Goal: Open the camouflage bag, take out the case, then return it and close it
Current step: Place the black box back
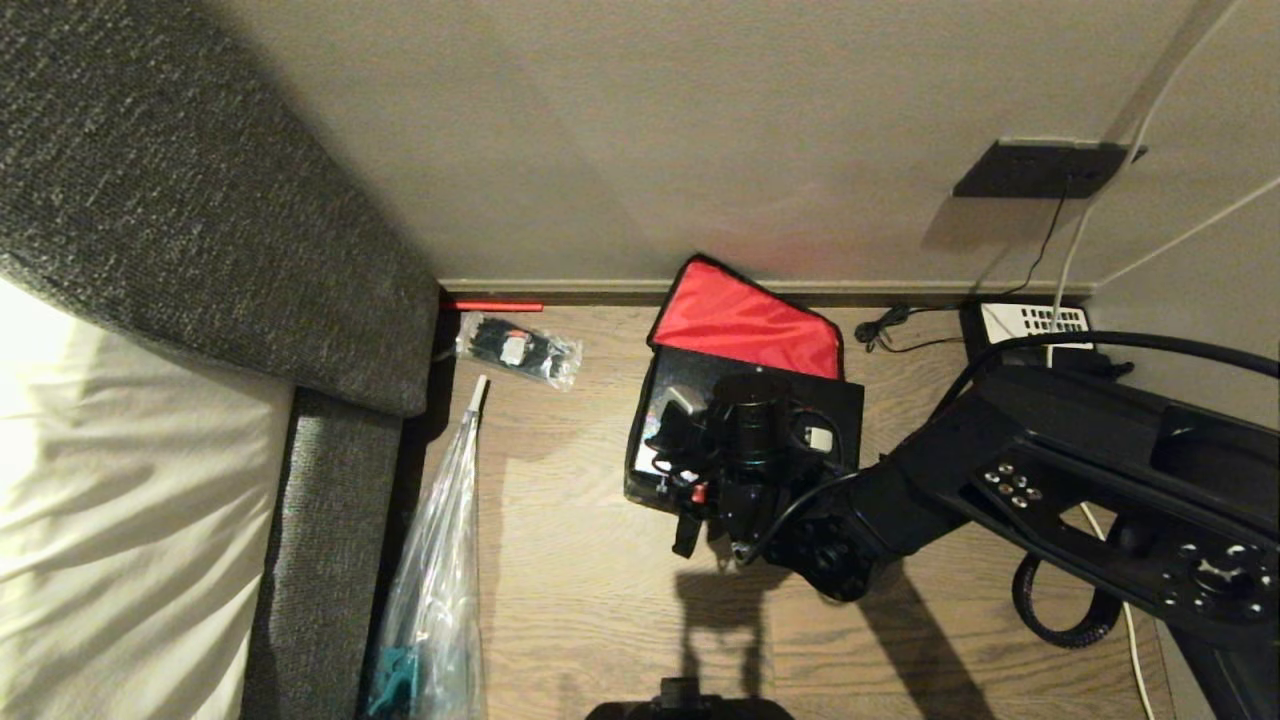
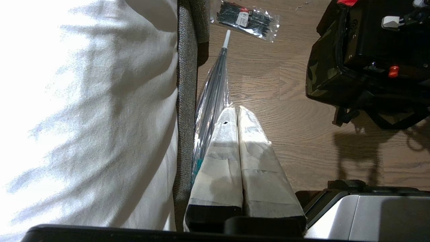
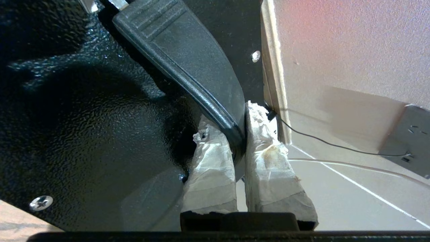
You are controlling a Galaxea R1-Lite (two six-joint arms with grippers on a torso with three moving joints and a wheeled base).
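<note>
The camouflage bag (image 1: 745, 320) sits on the floor (image 1: 580, 560) against the wall (image 1: 640, 130), its lid leaning back. The case (image 1: 690, 385) rests in it under my right claw (image 3: 237, 144). A sofa (image 1: 180, 200) lies left, a packet (image 1: 518, 348) between.

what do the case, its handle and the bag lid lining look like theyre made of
The case: probably metal or hard plastic with glossy pebbled black paint, shown by dimpled highlights and a screw head. Its handle, pinched by the right gripper: likely matte moulded plastic, ribbed. The camouflage bag lid's red lining: thin woven synthetic, judging by its slight sheen and creases.
</note>
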